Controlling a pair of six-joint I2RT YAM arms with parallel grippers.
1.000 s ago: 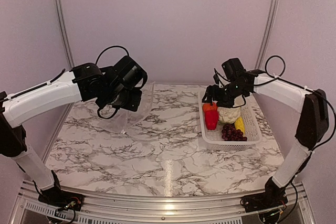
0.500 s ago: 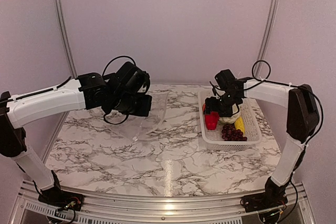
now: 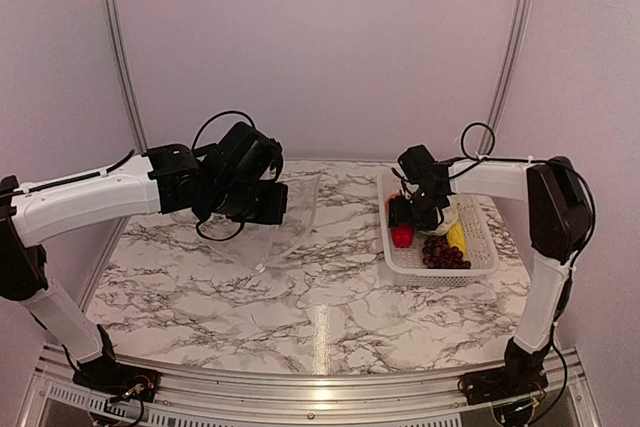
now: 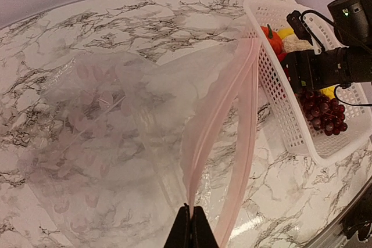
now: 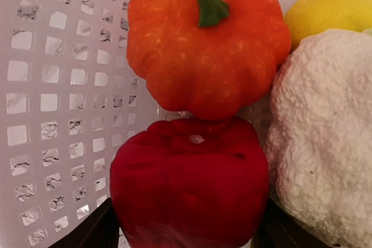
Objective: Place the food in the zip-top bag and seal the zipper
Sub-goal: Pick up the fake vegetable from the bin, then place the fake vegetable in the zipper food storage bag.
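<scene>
The clear zip-top bag [image 3: 292, 215] hangs over the left middle of the table, its mouth open. My left gripper [image 4: 190, 220] is shut on the pinkish zipper [image 4: 232, 103] at one end. The food lies in a white basket [image 3: 486, 247] on the right: red pepper [image 5: 189, 184], orange round fruit [image 5: 206, 45], white cauliflower [image 5: 325, 132], yellow piece [image 5: 328, 13] and purple grapes [image 3: 443, 252]. My right gripper [image 5: 186, 227] is down in the basket. Its fingers [image 5: 96, 233] are open on both sides of the red pepper, which still rests in the basket.
The basket's lattice wall [image 5: 46, 85] stands close on the left of the pepper. The bag's loose body [image 4: 99, 143] sags onto the marble table. The basket's near rim [image 4: 290, 126] is just right of the bag's mouth.
My right gripper came down from above the basket onto the red pepper. The left arm carried the bag's mouth to the right, closer to the basket.
</scene>
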